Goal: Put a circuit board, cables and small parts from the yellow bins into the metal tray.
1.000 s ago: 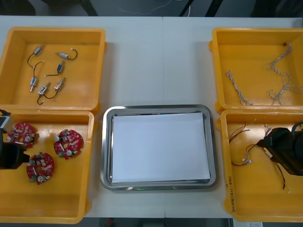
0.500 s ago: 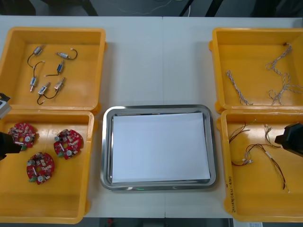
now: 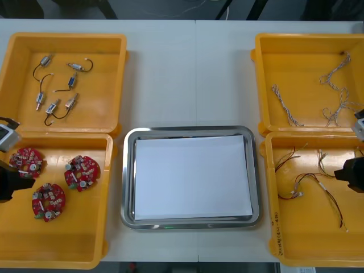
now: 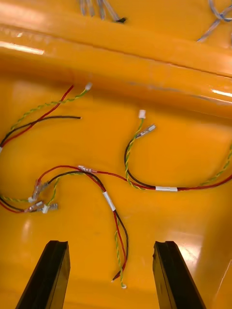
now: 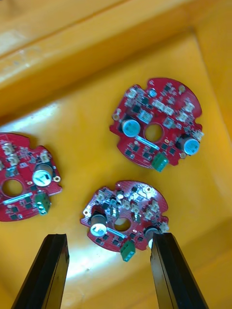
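Note:
Three round red circuit boards lie in the near left yellow bin point(image 3: 68, 250). In the left wrist view one board point(image 5: 124, 221) sits just ahead of my left gripper point(image 5: 107, 273), whose fingers are open above the bin floor; two more boards point(image 5: 155, 123) point(image 5: 24, 176) lie farther off. From the front, the left gripper point(image 3: 7, 181) shows at the bin's outer edge, beside the boards point(image 3: 48, 201). My right gripper point(image 4: 111, 277) hangs open over red and yellow cables point(image 4: 111, 203) in the near right bin point(image 3: 307, 250); it shows at the table's right edge point(image 3: 354, 173). The metal tray point(image 3: 190, 132), white inside, holds nothing.
Several small metal parts point(image 3: 57, 85) with black leads lie in the far left bin. Twisted blue and white cables point(image 3: 335, 96) lie in the far right bin. Bin walls stand close on both sides of the tray.
The right arm has drawn back toward the table's outer edge. The left gripper has risen a little over the boards, and the right gripper is still above the cables. Nothing was picked up.

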Controlling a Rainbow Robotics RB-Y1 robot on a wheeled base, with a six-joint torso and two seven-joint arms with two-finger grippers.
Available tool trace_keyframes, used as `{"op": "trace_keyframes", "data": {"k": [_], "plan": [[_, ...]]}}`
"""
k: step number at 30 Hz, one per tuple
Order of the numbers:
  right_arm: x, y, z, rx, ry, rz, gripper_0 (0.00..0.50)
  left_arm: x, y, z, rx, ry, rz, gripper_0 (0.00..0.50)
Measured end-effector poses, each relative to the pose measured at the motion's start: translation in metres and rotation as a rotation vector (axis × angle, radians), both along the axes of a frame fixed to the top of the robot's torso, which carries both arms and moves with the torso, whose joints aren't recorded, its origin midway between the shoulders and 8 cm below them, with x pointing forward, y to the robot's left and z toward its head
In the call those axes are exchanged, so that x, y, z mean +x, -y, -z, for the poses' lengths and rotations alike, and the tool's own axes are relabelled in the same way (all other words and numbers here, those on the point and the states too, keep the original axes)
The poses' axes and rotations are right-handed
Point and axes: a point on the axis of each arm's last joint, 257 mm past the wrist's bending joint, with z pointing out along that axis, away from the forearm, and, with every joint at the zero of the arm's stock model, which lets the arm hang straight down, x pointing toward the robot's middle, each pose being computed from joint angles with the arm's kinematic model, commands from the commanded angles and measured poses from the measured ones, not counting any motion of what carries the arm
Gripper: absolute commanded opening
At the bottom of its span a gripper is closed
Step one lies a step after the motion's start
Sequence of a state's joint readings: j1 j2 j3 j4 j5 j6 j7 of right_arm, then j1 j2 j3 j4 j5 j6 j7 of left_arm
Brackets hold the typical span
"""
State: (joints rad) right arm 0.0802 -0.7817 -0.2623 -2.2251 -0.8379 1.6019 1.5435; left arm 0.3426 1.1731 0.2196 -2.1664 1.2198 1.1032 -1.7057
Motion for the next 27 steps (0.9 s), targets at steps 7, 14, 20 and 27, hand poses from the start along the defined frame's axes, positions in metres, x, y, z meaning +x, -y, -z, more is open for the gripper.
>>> {"op": "trace_keyframes", "data": {"k": [7, 14, 20, 27], "plan": [[0.005, 0.007, 0.004, -0.119, -0.005, -0.217, 0.5, -0.019, 0.001, 0.017, 0.098, 0.049, 0.2, 0.5], [0.011, 0.014, 0.009, -0.175, -0.011, -0.326, 0.5, -0.032, -0.007, 0.028, 0.126, 0.072, 0.234, 0.5], [0.01, 0.019, 0.022, -0.185, -0.043, -0.324, 0.5, -0.033, -0.001, 0.034, 0.111, 0.099, 0.239, 0.5], [0.008, 0.025, 0.04, -0.273, -0.083, -0.331, 0.5, -0.039, 0.003, 0.052, 0.106, 0.097, 0.253, 0.5]]}}
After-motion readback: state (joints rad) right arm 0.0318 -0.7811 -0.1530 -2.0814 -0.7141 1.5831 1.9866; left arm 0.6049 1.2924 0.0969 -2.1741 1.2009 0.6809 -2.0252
